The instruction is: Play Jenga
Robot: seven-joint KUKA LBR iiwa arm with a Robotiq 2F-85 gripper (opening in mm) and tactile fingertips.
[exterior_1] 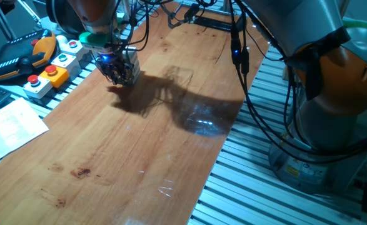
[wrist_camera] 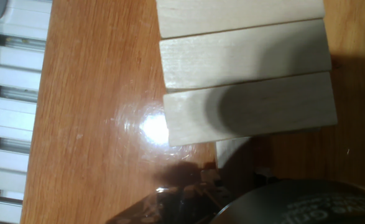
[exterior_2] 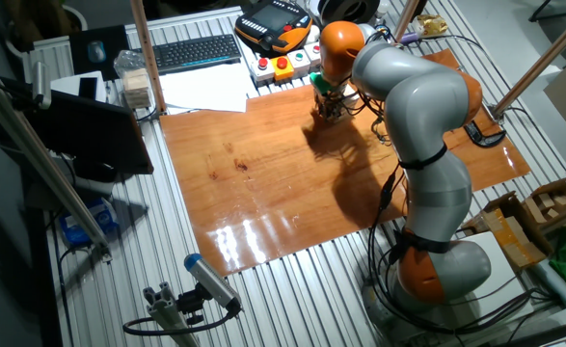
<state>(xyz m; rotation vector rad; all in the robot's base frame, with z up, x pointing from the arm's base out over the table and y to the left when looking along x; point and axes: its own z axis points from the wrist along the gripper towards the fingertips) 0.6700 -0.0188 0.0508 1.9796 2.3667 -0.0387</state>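
The Jenga tower (wrist_camera: 244, 81) fills the upper right of the hand view. Its top layer is three pale wooden blocks lying side by side, and a corner of a lower block (wrist_camera: 232, 149) peeks out beneath. One dark finger (wrist_camera: 294, 202) shows at the bottom edge, just beside the nearest block. In both fixed views my gripper (exterior_1: 117, 75) (exterior_2: 329, 106) is low over the middle of one long edge of the wooden board (exterior_1: 139, 144), and it hides most of the tower. The jaws stand partly open.
Grey button boxes (exterior_1: 52, 72) and an orange teach pendant (exterior_1: 20, 56) lie just beyond the board edge by the gripper. Papers (exterior_1: 8, 125) and a keyboard (exterior_2: 196, 50) are nearby. Another pale wooden stack (exterior_2: 138, 89) stands off the board. Cables (exterior_1: 239, 56) hang from the robot arm.
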